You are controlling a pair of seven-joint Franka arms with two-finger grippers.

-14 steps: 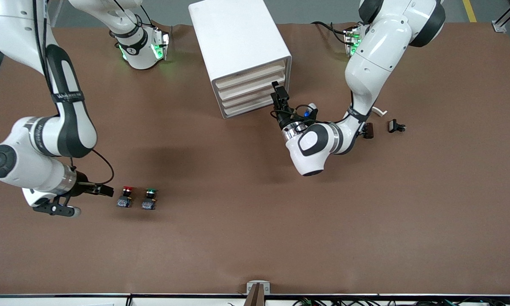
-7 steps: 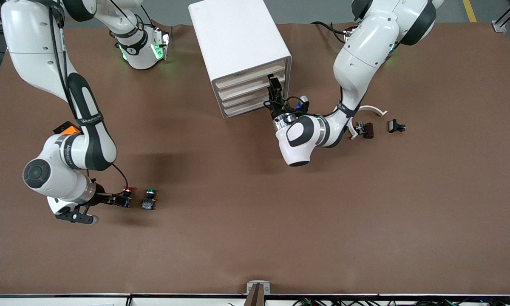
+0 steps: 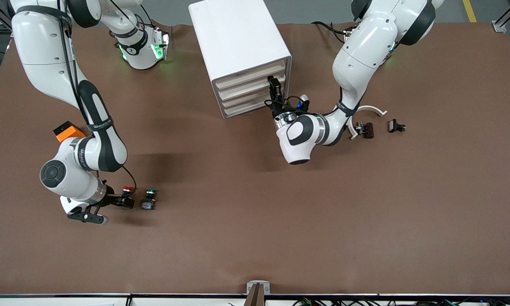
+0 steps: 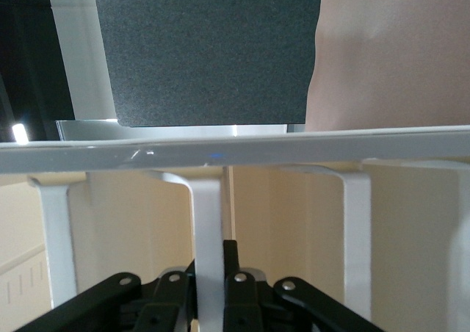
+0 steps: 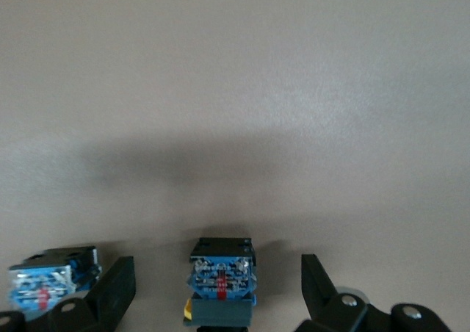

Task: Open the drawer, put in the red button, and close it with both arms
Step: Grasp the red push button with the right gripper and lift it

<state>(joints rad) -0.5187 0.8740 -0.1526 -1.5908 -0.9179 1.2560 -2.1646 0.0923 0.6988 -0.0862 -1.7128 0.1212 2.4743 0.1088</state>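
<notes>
You have the left gripper (image 3: 273, 86) clamped on what looks like a drawer (image 3: 248, 88) handle (image 4: 208, 229) for pulling, while the right gripper (image 3: 125, 201) stands wide open around the red button (image 3: 128, 189).

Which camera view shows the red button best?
The front view: the red button shows its red cap, beside the green button, at the right pincer. The right wrist view shows only its body between open fingers. The left wrist view shows none of it.
</notes>
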